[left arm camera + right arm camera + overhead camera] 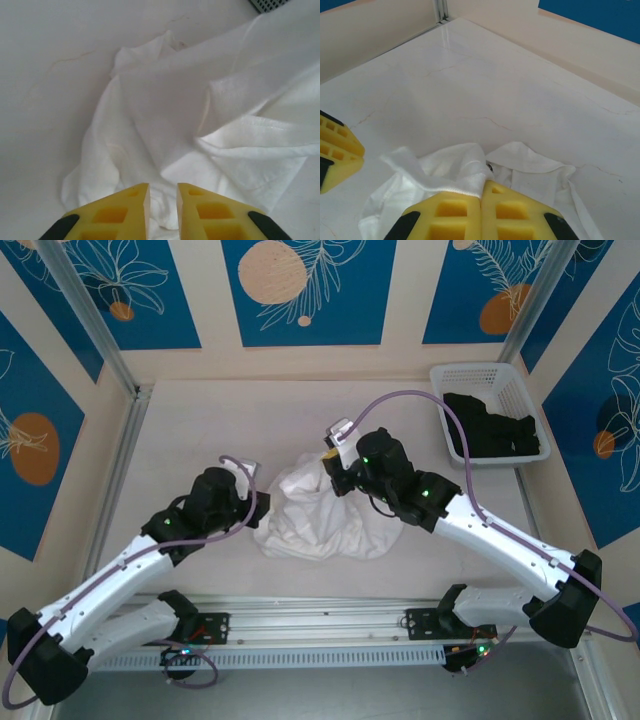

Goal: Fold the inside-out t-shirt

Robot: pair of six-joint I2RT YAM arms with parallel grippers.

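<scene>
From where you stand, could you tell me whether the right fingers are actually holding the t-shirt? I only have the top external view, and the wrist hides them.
Observer: Yes. In the right wrist view the right fingers are pressed shut, with a fold of the t-shirt pinched at their tips.
Operator: Thank you. And the left fingers?
Observer: In the left wrist view the left fingers stand slightly apart. Cloth shows through the narrow gap, but I cannot tell whether they touch it.
Operator: Is the shirt lying flat there?
Observer: No. It is bunched and wrinkled, and one sheet is drawn up towards the top right of that view.
</scene>
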